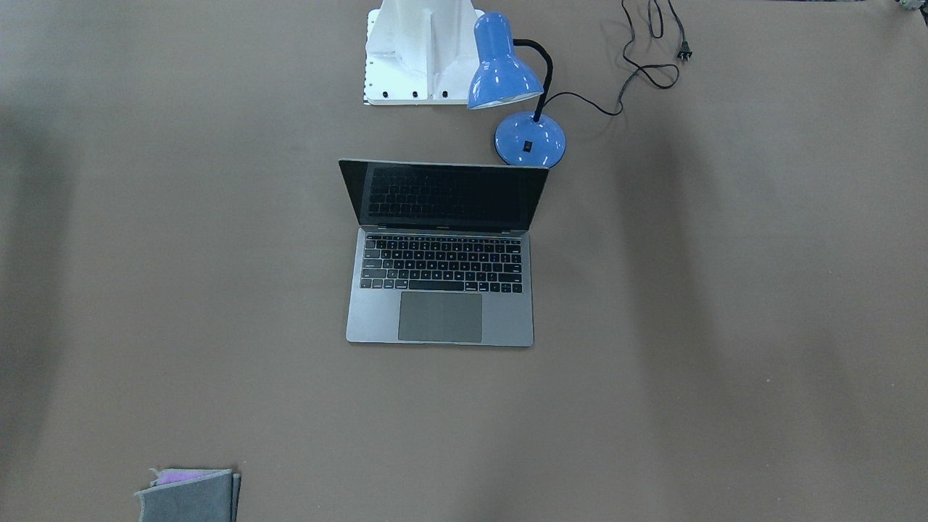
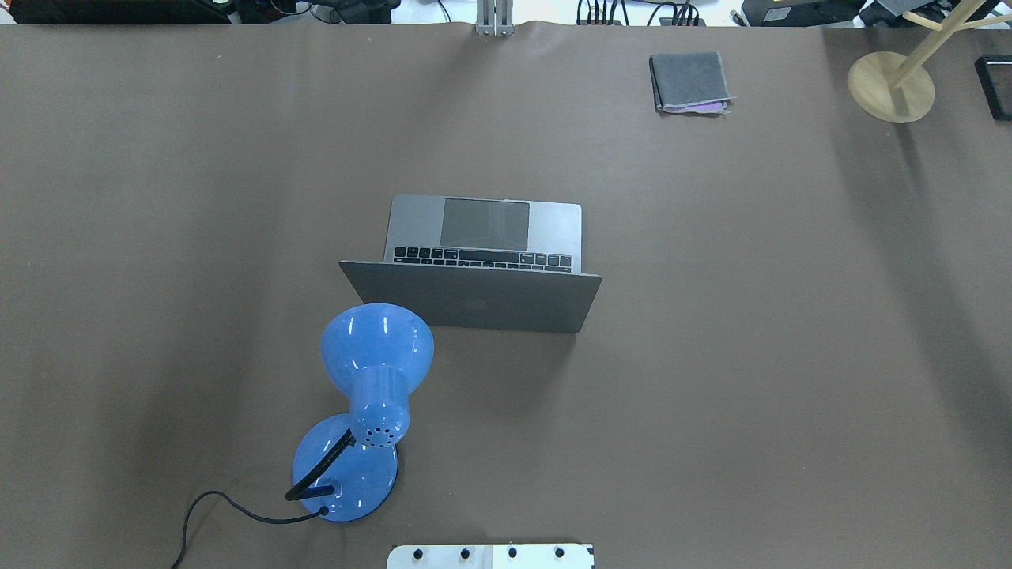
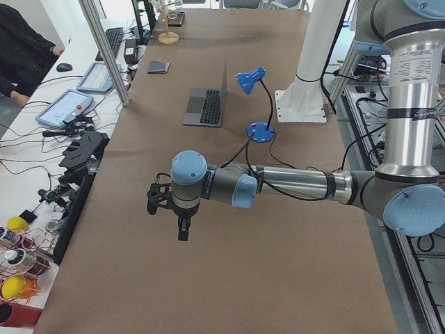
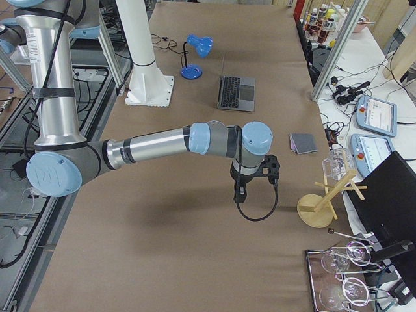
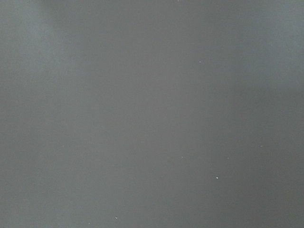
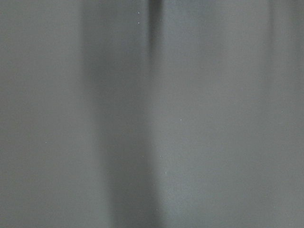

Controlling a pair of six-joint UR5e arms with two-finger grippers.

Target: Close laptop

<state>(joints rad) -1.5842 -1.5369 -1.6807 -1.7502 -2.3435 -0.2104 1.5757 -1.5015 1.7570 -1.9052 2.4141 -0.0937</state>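
The space-grey laptop (image 1: pixel 439 319) stands open in the middle of the brown table, its black screen upright and its lid back towards the robot (image 2: pixel 474 304). It also shows in the left view (image 3: pixel 205 106) and the right view (image 4: pixel 236 92). My left gripper (image 3: pixel 151 200) hangs over bare table far to the laptop's side. My right gripper (image 4: pixel 272 168) hangs over bare table on the other side, also far from it. Both show only in the side views, so I cannot tell whether they are open or shut. Both wrist views show only table surface.
A blue desk lamp (image 1: pixel 507 65) stands just behind the laptop's lid on the robot's left, its shade (image 2: pixel 376 348) close to the lid's corner and its cord (image 1: pixel 645 69) trailing away. A grey folded cloth (image 2: pixel 689 79) and a wooden stand (image 2: pixel 889 87) are at the far right.
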